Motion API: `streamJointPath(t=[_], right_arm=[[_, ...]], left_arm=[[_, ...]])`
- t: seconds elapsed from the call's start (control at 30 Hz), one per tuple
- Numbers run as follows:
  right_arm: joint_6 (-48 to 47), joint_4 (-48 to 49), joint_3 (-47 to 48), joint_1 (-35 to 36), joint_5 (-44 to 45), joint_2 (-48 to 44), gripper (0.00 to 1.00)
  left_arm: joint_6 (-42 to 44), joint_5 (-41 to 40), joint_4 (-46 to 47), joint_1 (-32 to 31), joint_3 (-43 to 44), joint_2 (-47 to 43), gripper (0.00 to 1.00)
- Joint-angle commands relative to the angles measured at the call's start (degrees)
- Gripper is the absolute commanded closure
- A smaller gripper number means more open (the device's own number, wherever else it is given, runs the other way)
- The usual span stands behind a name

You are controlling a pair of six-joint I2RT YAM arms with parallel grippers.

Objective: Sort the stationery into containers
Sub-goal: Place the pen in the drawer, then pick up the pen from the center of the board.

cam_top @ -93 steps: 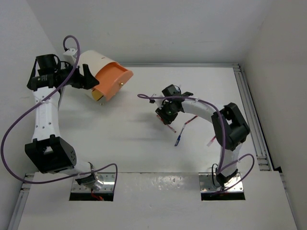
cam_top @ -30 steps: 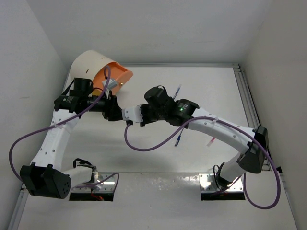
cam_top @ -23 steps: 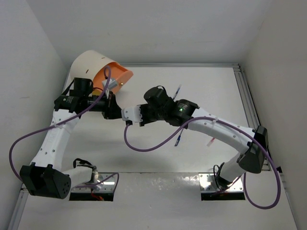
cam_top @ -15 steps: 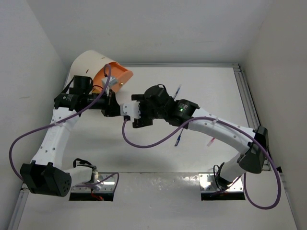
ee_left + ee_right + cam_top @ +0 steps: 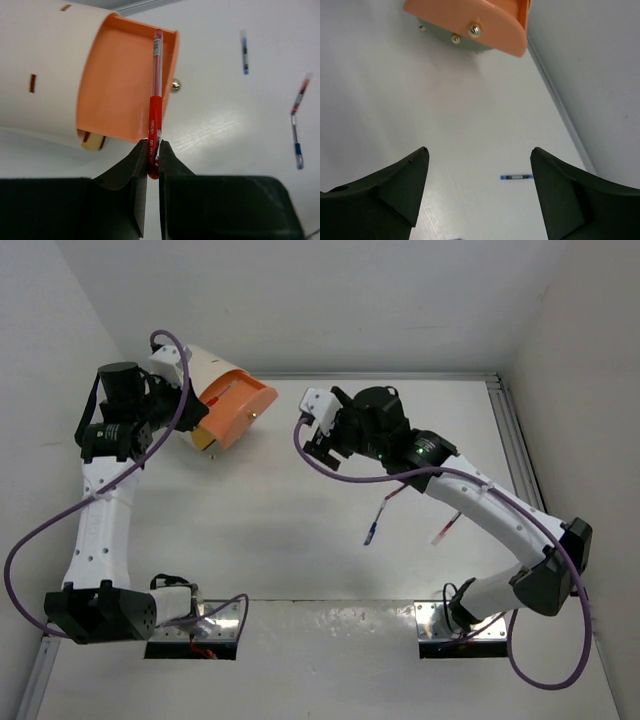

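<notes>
The cream-white bucket (image 5: 205, 365) lies on its side at the back left, its orange mouth (image 5: 120, 85) facing the table's middle. My left gripper (image 5: 153, 159) is shut on the lower end of a red pen (image 5: 155, 90), which reaches up across the bucket's mouth. In the top view the left gripper (image 5: 195, 412) sits right at the bucket's opening. My right gripper (image 5: 479, 152) is open and empty above the table, right of the bucket (image 5: 485, 30). Loose pens lie on the table: a blue one (image 5: 516, 176), a red-and-blue pair (image 5: 383, 512) and a red one (image 5: 441, 531).
White walls close in the table at the back and both sides, and a metal rail (image 5: 520, 470) runs along the right edge. Purple cables hang off both arms. In the left wrist view more pens lie to the right, one of them blue (image 5: 244, 52).
The two grippers met over the table; the left shut on the red pen and the right opened. The left then carried the pen back to the bucket's mouth while the right drew away to the right.
</notes>
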Motion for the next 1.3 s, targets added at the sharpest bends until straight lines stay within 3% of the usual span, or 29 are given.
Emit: streamJointPath(t=[0.0, 0.57, 0.6, 0.7, 0.73, 0.83, 0.93, 1.1, 1.2, 1.27], right_arm=[[7.3, 0.6, -2.9, -2.5, -1.5, -1.5, 0.20], [16.7, -3.3, -7.8, -16.7, -9.5, -1.8, 0.35], [16.6, -3.0, -8.2, -16.9, -9.7, -1.9, 0.35], [16.6, -2.3, -9.9, -17.5, -9.7, -2.3, 0.35], [16.8, -2.3, -10.1, -17.8, -9.7, -2.2, 0.35], [18.1, -3.0, -10.4, -19.2, -10.2, -1.5, 0.37], [18.6, -4.6, -10.9, -20.9, -11.1, -0.8, 0.44], [16.4, -11.0, -12.5, -22.4, -11.3, -0.1, 0.63], [19.0, -15.2, -16.0, -21.9, -11.3, -0.6, 0.63], [21.8, -13.6, -23.1, -21.3, -11.2, -3.4, 0.51]], left_arm=[[-1.9, -7.4, 3.7, 1.0, 3.2, 1.5, 1.00], [-4.1, -6.5, 7.3, 0.2, 7.4, 14.5, 0.99], [-4.2, -5.8, 7.4, 0.1, 7.2, 14.8, 0.94], [-4.4, -4.2, 7.8, -0.4, 7.3, 16.0, 0.67], [-4.4, -3.8, 8.0, -0.7, 7.6, 16.2, 0.50], [-4.5, -3.1, 7.6, -0.8, 9.2, 16.1, 0.34], [-3.4, -2.8, 4.7, -0.7, 13.2, 15.2, 0.30], [0.9, -4.0, 0.7, 0.2, 18.9, 9.4, 0.29], [2.4, -5.9, -0.6, 0.4, 18.1, 5.3, 0.28], [2.2, -7.0, -0.6, 0.8, 15.5, 2.2, 0.26]])
